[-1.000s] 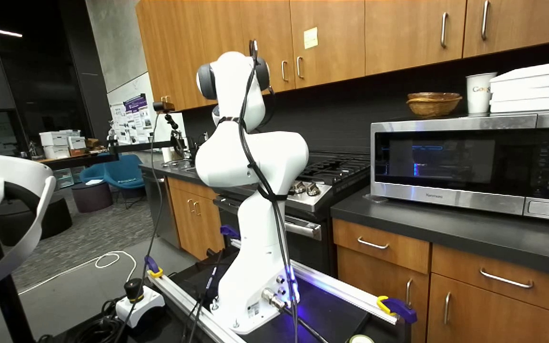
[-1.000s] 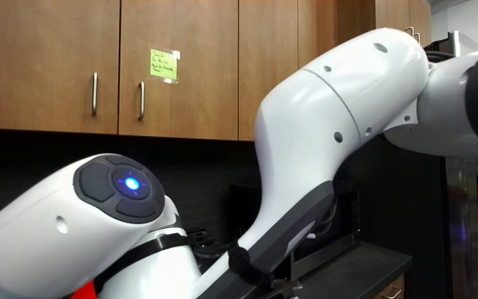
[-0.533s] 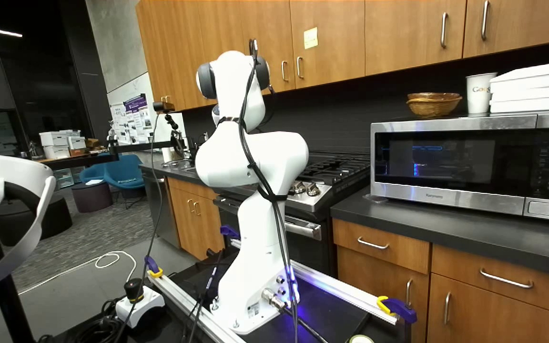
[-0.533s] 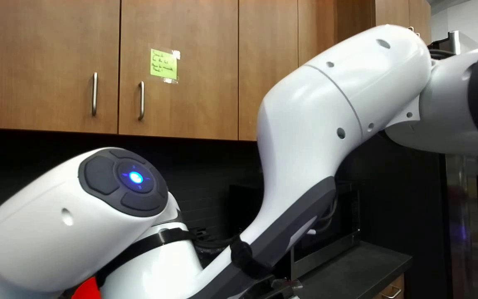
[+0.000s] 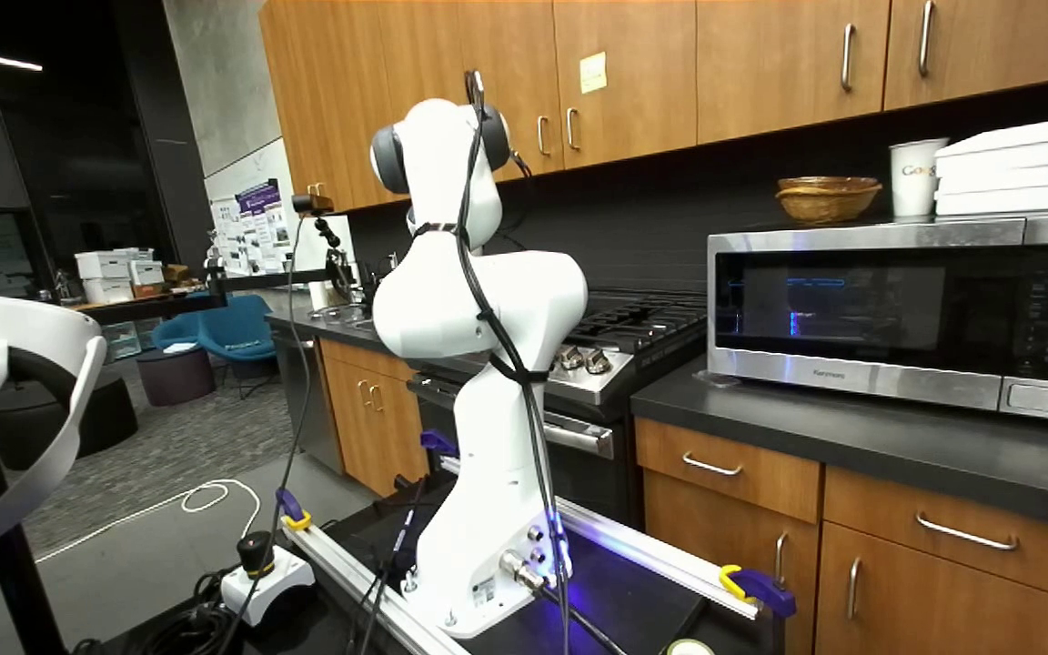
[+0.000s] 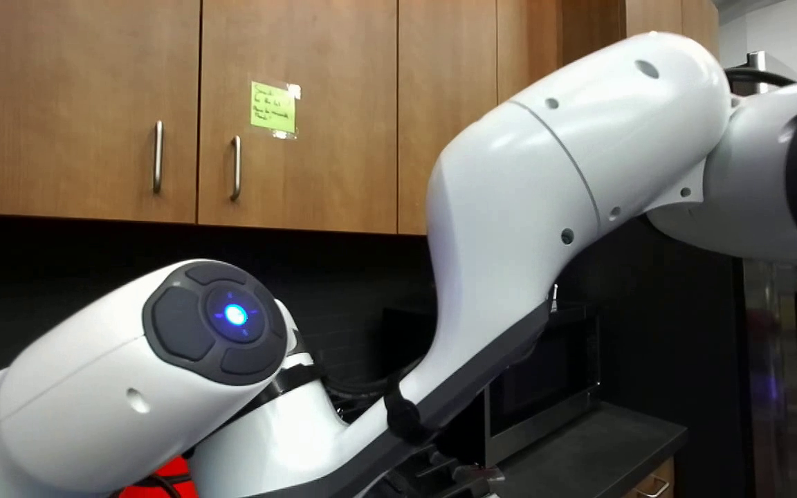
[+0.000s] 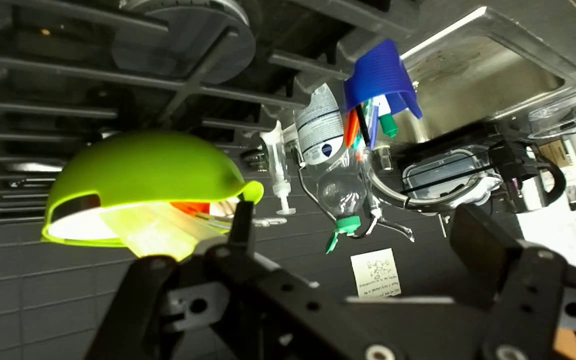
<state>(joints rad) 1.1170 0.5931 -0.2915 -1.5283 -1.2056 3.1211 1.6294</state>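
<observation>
The bowl (image 7: 148, 167) was bright green, with a small lip and a slot by its rim. It sat on the black stove bars (image 7: 93, 74), open side away from them. Yellow stuff (image 7: 160, 232) and an orange bit (image 7: 191, 207) showed inside.

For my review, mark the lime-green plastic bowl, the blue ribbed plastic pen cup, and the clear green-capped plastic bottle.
Lime-green plastic bowl (image 7: 148, 169): wrist view, on its outer wall.
Blue ribbed plastic pen cup (image 7: 379, 75): wrist view, on its side wall.
Clear green-capped plastic bottle (image 7: 322, 136): wrist view, on its label.
</observation>
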